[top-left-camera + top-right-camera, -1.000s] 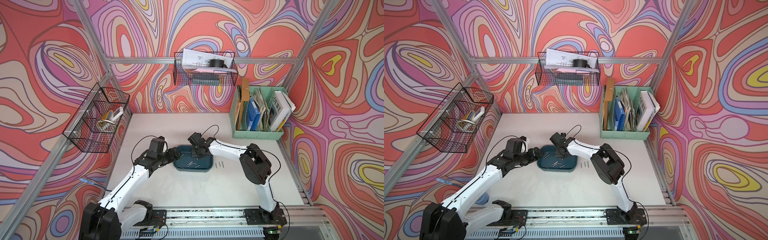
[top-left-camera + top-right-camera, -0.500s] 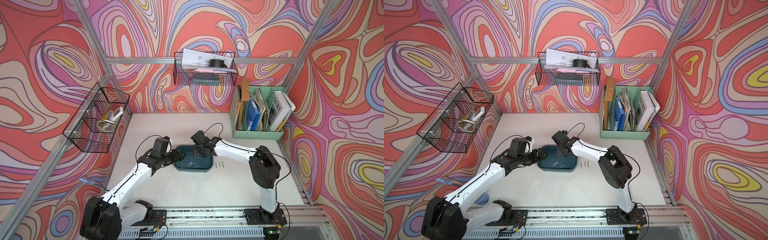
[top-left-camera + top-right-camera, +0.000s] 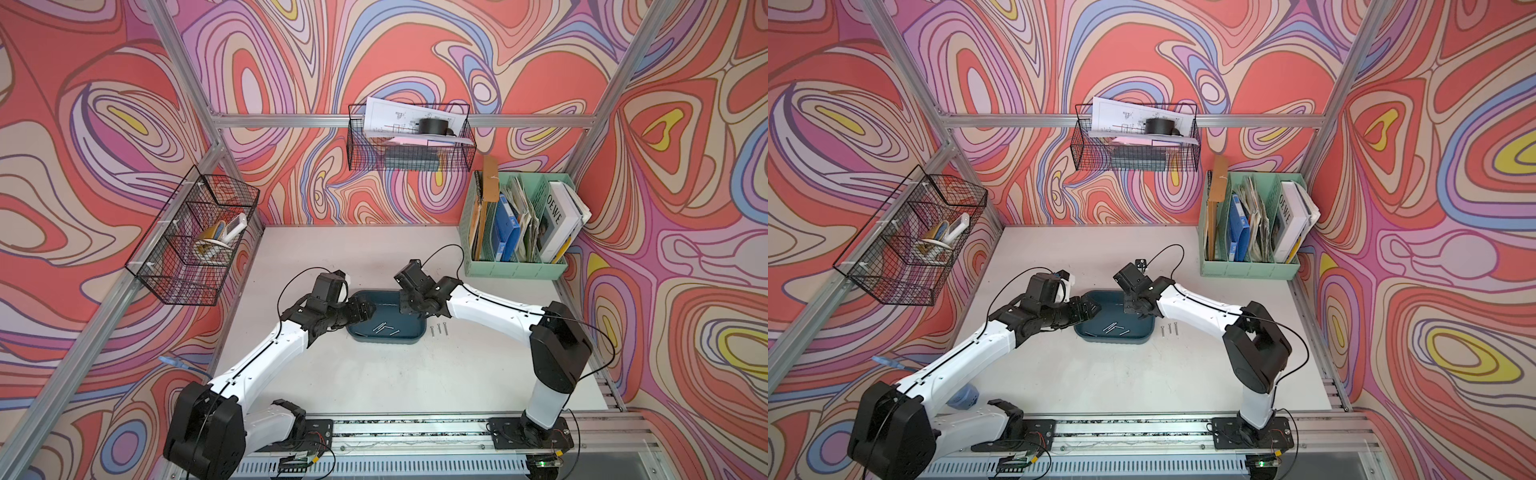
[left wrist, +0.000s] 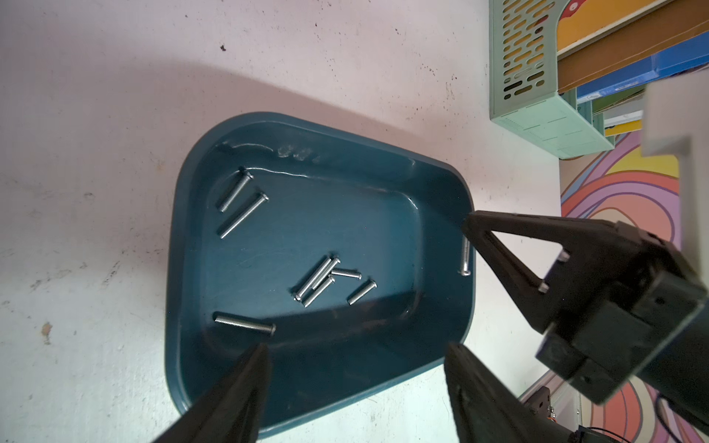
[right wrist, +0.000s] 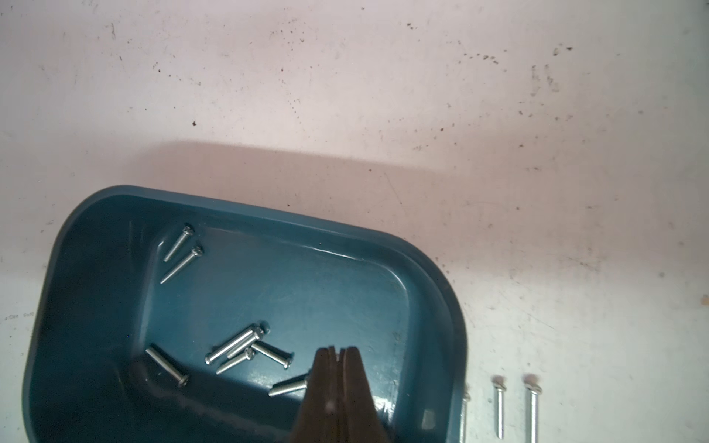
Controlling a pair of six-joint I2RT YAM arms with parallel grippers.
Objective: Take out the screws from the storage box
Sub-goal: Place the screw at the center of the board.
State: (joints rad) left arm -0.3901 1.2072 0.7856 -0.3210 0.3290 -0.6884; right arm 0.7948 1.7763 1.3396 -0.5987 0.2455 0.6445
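Over the last second my right arm has swung outward to its own side, and the right gripper (image 3: 405,307) has drawn off from the middle of the storage box (image 3: 390,340) toward its right end. The left gripper (image 3: 368,309) has crept in a little over the left end. The box itself has not shifted.

On the right, the jaws are pressed together on a hanging screw (image 4: 465,255). They pinch it by the threaded end, so it hangs head down just over the box's right rim. My left wrist view shows this best. The left jaws are spread wide with nothing between them, and they hover above the box's left end.

The storage box sits on the white tabletop (image 3: 374,374) between the two arms. I count eight loose screws (image 4: 312,278) on its floor. Two lie side by side toward the back left and one long one lies toward the front left. A bunch of four is near the middle, with a single one just to the right of it.

Another three screws (image 5: 498,410) lie in a parallel row on the tabletop just beside the box's right end, heads all the same way. The nearest is right at the rim and partly cut off in my right wrist view.
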